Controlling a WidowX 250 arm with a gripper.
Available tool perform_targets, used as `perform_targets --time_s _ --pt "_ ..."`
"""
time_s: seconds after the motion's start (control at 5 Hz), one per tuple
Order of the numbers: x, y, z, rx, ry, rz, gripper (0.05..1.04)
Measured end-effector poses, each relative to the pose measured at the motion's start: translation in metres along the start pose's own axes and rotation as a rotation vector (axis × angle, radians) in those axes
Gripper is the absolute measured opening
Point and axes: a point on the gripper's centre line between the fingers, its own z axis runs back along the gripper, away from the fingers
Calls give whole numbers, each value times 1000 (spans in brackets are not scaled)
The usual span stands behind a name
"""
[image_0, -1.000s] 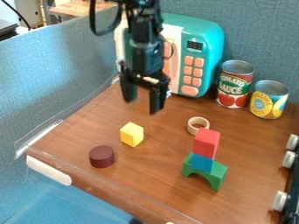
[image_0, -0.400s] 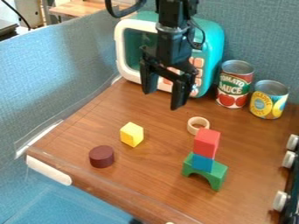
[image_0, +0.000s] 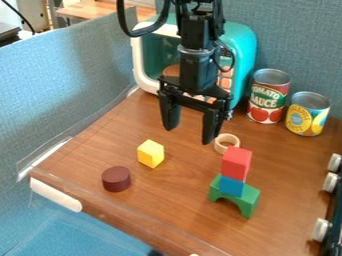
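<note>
**Open black gripper (image_0: 189, 135) hangs near a pale wooden ring (image_0: 228, 135)**

At the left of the work surface, a dark maroon cylinder (image_0: 115, 179) stands upright on the brown wood-grain tabletop (image_0: 163, 202). Next along is a bright yellow block (image_0: 151, 153), on the near side of the gripper and a little left of it.

The gripper's fingers (image_0: 211, 125) point down and are spread wide, grasping nothing — a plain gap lies between them. Behind them is a teal and white toy microwave (image_0: 242, 45).

The ring lies on the tabletop outside that gap, to the right of the fingers. In the view its edge is just beside the right-hand fingertip; how high the tip is above the wood, I cannot tell.

On the near side of the ring rises a small stack: a red block (image_0: 236, 162) over a blue block (image_0: 232, 186) on a green arch-shaped block (image_0: 248, 199). Farther right and back are a red and green tomato can (image_0: 268, 97) and a shorter yellow and blue can (image_0: 308, 114) — both upright.
</note>
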Motion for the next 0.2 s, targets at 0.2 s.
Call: perform_targets --time_s 0.2 --pt "-1 -1 0 -6 7 -18 1001"
